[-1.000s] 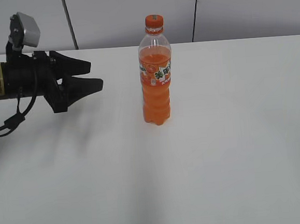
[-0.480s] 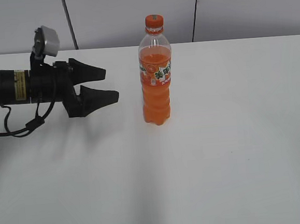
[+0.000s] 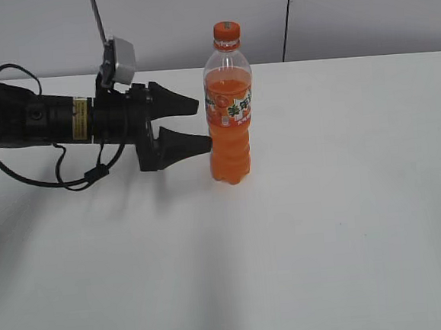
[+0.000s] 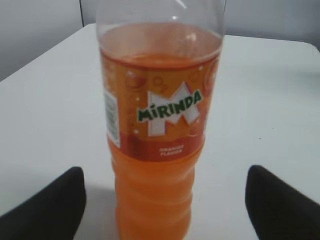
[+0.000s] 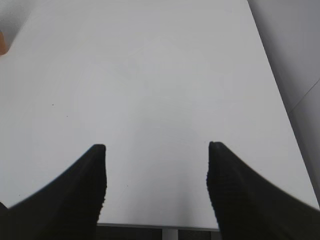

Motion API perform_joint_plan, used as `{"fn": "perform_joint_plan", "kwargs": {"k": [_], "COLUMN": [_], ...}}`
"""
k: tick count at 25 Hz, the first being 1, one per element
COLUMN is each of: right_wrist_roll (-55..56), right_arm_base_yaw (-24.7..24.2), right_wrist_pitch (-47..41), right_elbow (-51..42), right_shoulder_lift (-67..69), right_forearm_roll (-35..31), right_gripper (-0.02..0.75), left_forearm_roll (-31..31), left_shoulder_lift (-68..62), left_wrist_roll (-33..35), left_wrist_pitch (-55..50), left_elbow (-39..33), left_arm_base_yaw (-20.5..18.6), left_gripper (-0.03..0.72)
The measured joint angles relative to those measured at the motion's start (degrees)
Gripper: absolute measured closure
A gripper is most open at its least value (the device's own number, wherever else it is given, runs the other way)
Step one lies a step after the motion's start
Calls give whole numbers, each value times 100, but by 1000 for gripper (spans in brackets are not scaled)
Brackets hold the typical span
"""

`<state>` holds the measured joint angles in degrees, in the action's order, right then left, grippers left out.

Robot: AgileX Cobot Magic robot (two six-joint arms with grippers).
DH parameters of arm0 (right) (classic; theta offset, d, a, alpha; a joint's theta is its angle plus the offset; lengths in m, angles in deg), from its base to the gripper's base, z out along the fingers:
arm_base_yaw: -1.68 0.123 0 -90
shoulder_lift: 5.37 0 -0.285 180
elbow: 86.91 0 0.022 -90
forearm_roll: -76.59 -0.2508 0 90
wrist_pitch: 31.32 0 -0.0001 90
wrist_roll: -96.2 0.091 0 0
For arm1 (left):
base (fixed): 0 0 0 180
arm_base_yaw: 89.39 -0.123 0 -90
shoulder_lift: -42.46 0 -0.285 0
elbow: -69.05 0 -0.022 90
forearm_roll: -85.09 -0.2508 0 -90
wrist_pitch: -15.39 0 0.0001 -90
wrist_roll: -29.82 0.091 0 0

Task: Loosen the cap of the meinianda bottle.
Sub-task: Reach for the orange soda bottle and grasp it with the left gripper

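Observation:
The meinianda bottle [image 3: 230, 126] stands upright on the white table, full of orange drink, with its small orange cap [image 3: 226, 32] on top. My left gripper [image 3: 200, 124] is open and reaches in from the left, its fingertips just beside the bottle's label and body. In the left wrist view the bottle [image 4: 159, 130] fills the middle, between my two open fingers [image 4: 165, 200]; the cap is out of view there. My right gripper [image 5: 157, 172] is open and empty over bare table; it does not show in the exterior view.
The white table [image 3: 347, 224] stretches in front of and to the right of the bottle. A grey panelled wall [image 3: 361, 9] runs behind it. The table's front edge [image 5: 160, 226] shows under my right gripper.
My left arm has moved right across the table, from the far left to right beside the bottle, jaws open throughout. The bottle has not moved.

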<state>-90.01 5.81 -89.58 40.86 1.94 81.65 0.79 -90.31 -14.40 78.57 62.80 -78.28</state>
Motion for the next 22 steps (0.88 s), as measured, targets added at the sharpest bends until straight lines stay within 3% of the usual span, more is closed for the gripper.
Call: {"fn": "perform_joint_plan", "kwargs": {"k": [10,22], "right_wrist_roll": [0,0], "right_arm_base_yaw": [0,0], "right_wrist_pitch": [0,0], "right_elbow": [0,0], "right_shoulder_lift": [0,0], "right_forearm_roll": [0,-9], "right_gripper": [262,262], "left_forearm_roll": [-9,137], "left_shoulder_lift": [-593,-839], "left_wrist_roll": [-111,-150], "left_wrist_pitch": [-11,-334], "left_elbow": [774,922], "left_arm_base_yaw": [344,584], "left_gripper": [97,99]}}
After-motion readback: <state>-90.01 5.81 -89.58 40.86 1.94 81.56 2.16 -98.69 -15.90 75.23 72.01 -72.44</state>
